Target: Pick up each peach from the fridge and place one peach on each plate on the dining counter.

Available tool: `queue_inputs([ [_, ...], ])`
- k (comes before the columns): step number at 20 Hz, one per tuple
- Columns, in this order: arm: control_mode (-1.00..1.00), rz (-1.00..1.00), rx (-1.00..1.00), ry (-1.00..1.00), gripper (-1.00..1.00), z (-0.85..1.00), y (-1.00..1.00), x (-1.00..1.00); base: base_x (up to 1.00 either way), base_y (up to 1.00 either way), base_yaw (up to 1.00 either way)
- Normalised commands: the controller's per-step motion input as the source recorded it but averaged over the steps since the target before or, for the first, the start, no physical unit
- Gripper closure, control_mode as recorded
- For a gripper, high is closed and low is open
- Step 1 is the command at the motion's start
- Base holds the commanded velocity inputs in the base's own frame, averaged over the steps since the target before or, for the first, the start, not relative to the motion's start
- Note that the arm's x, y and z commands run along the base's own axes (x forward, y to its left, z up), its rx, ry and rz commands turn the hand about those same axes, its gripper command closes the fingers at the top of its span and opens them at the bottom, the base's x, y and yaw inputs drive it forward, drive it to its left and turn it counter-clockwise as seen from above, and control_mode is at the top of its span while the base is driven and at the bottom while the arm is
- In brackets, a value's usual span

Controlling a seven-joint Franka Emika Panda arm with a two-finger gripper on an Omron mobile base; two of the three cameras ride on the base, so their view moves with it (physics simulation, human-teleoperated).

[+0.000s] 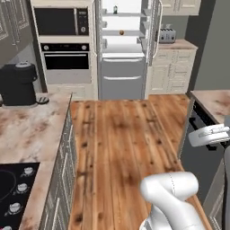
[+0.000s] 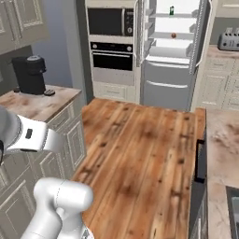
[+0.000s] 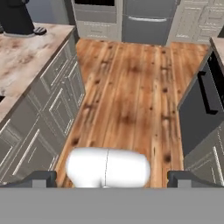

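The fridge (image 1: 122, 49) (image 2: 170, 51) stands far across the wood floor with its upper doors open. One peach (image 1: 121, 32) (image 2: 173, 35) rests on a middle white shelf. The dining counter (image 1: 216, 102) (image 2: 223, 144) with its beige marble top runs along my right, a dark sink corner (image 2: 234, 210) inset near me. In the hand view my gripper (image 3: 111, 179) is open, its fingertips (image 3: 40, 178) wide apart with nothing between them, looking down at the floor far from the fridge. The plates are out of view.
A marble counter (image 1: 27, 134) with a black cooktop (image 1: 13, 193) and a black coffee machine (image 1: 18, 83) (image 2: 30, 73) lies on the left. A wall oven (image 1: 66, 56) is left of the fridge, a toaster (image 1: 167, 35) right. A small green bottle (image 2: 171, 10) stands on the top shelf. A dark appliance front (image 3: 201, 105) faces the aisle.
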Motion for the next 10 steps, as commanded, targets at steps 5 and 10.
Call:
queue_inputs([
  [5, 1.0, 0.0, 0.0, 0.0, -1.0, 0.0, 0.0, 0.0, 1.0, -0.22, 0.04],
  [10, 1.0, 0.0, 0.0, 0.0, -1.0, 0.0, 0.0, 0.0, 1.0, -0.25, 0.0],
])
